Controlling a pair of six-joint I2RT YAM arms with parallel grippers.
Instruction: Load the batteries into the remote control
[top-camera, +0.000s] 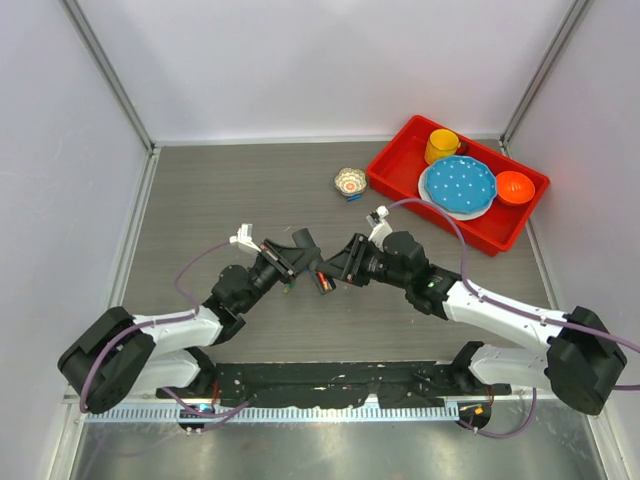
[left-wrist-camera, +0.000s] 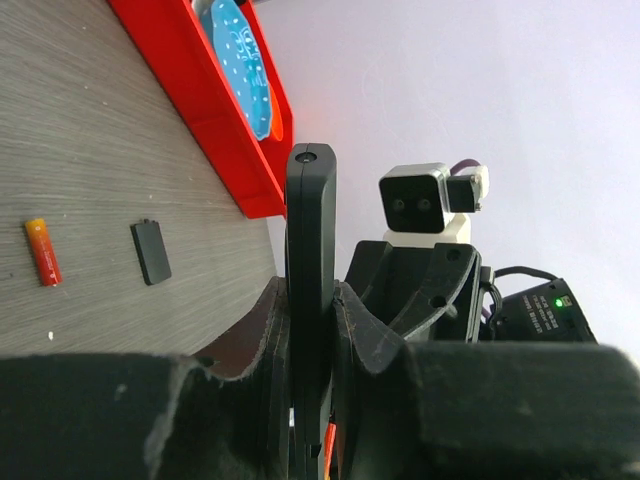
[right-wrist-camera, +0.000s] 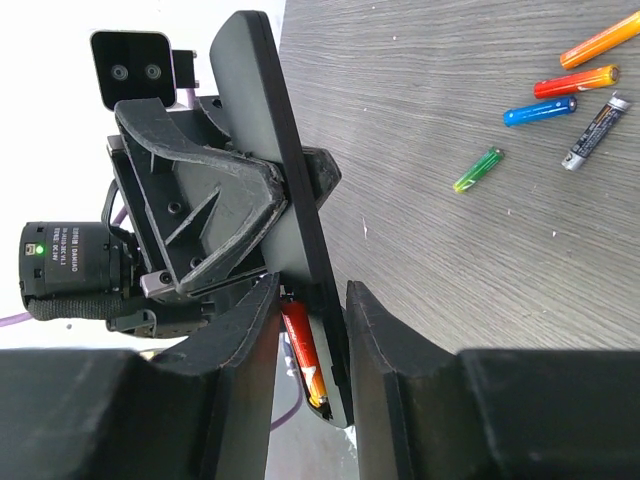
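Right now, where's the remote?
The remote control sits mid-table, top view, clamped in the left claw; the right claw straddles its end and a red battery.

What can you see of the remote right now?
The remote is a slim black bar, matte plastic by the look, held above the table. The left gripper clamps it edge-on around its middle. One end sits inside the right gripper, where a red and orange battery lies along its open side. Whether that battery is fully seated is unclear.
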